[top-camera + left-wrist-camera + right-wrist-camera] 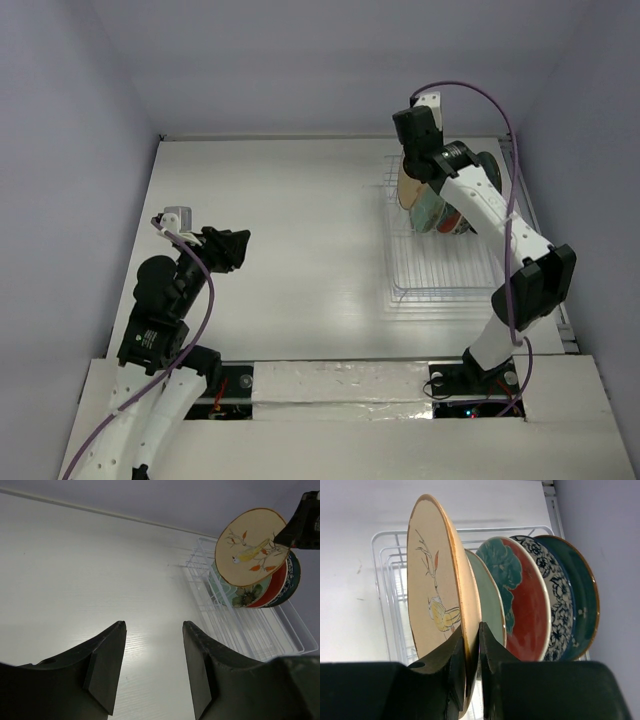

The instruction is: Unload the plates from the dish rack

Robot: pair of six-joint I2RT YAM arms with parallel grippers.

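My right gripper (472,635) is pinched onto the rim of the round ceramic tan plate (432,580), bird + sprig painted on its face. One finger sits on each side of the edge, jaws nearly together w/ only the plate's thickness btwn them. The tan plate stands on edge at the front of the row, and in my left wrist view it sits higher than the rest; can't tell if its bottom edge is in a slot. Behind it, upright and close-packed: round mint green plate (487,595), red plate (525,610) w/ a teal flower, white plate (555,605) w/ blue floral pattern, then dark teal plate (577,595) nearest the side wall. They stand at the far end of the rectangular clear-white wire dish rack (440,280), on the right side of the white table (290,230). My left gripper (154,625) hangs over the table's left side, well apart from the rack, jaws standing apart w/ nothing btwn them
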